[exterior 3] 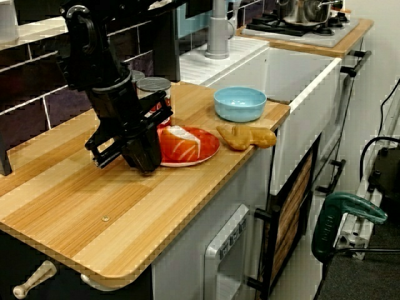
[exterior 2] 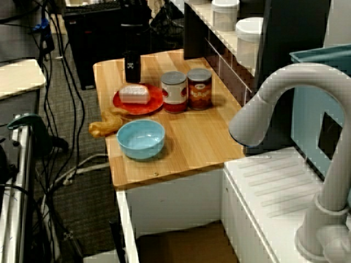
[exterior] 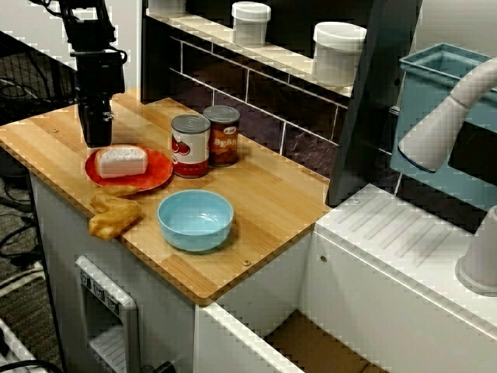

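My black gripper (exterior: 97, 138) points straight down with its tip at the wooden counter (exterior: 264, 202), just left of a red plate (exterior: 159, 167). On the plate lies a white and orange salmon piece (exterior: 122, 162). In the view along the counter the gripper (exterior 3: 145, 164) stands against the plate's (exterior 3: 209, 147) near rim, beside the salmon (exterior 3: 181, 142). Its fingers read as one dark block, so any gap is hidden. Nothing shows in its grasp. In the view past the faucet the gripper (exterior 2: 132, 70) stands behind the plate (exterior 2: 156, 101).
Two cans (exterior: 190, 145) (exterior: 222, 134) stand right of the plate. A blue bowl (exterior: 196, 219) and a yellow-brown pastry toy (exterior: 114, 214) sit near the front edge. White jars (exterior: 338, 51) line the shelf above the tiled wall. A faucet (exterior: 446, 116) and sink lie right.
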Controlling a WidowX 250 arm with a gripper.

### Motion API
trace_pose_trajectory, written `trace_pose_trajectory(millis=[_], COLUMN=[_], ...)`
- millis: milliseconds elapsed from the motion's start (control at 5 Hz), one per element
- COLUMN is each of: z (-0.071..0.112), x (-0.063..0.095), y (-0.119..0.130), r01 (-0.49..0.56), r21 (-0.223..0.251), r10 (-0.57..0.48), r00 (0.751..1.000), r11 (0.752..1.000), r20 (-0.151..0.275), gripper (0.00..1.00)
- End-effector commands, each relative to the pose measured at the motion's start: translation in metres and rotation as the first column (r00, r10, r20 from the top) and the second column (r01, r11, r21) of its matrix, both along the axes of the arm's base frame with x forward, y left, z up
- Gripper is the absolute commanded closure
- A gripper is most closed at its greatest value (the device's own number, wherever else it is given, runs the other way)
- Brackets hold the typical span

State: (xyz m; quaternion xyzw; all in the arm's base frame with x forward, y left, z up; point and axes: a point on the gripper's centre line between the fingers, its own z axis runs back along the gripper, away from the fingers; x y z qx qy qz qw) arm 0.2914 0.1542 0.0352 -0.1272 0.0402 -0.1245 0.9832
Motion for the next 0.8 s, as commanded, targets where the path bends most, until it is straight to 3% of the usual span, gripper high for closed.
trace_pose_trajectory(millis=[0, 400, 600], z=[0.032, 0.059, 0.072], x=[0.013, 0.018, 0.019], y=[0.008, -0.019, -0.046], r01=[0.030, 0.102, 0.173], r21=[0.022, -0.006, -0.023], r10=[-0.031, -0.100, -0.167], r00=[0.997, 0.987, 0.974], r11=[0.999, 0.995, 0.985], r20=[0.068, 0.126, 0.151], gripper=[0.00, 0.00, 0.00])
